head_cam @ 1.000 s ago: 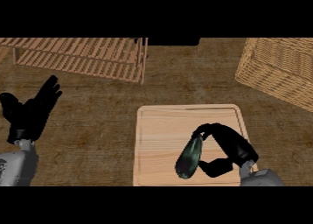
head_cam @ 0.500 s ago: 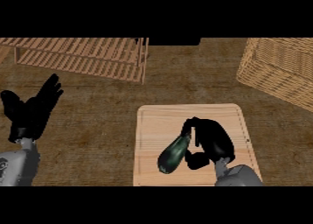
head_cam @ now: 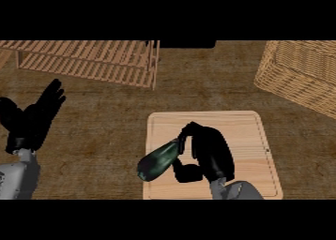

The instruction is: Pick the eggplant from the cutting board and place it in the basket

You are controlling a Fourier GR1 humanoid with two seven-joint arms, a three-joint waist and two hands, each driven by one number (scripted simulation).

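A dark green-black eggplant (head_cam: 157, 161) lies slanted over the left edge of the pale wooden cutting board (head_cam: 240, 126) in the head view. My right hand (head_cam: 211, 151) rests just right of it, fingers pointing up the board and thumb curled in beside the eggplant, touching its side. The woven basket (head_cam: 306, 75) stands at the far right, well apart from the hand. At the left edge my left hand (head_cam: 31, 121) rests open with fingers up, holding nothing.
A slatted wooden crate (head_cam: 95, 61) lies at the back left. The brown counter top (head_cam: 95, 140) spreads between the crate, board and basket.
The eggplant has slid left and tilted further, now overhanging the board's left edge. My right hand followed it leftward. The left hand has stayed still.
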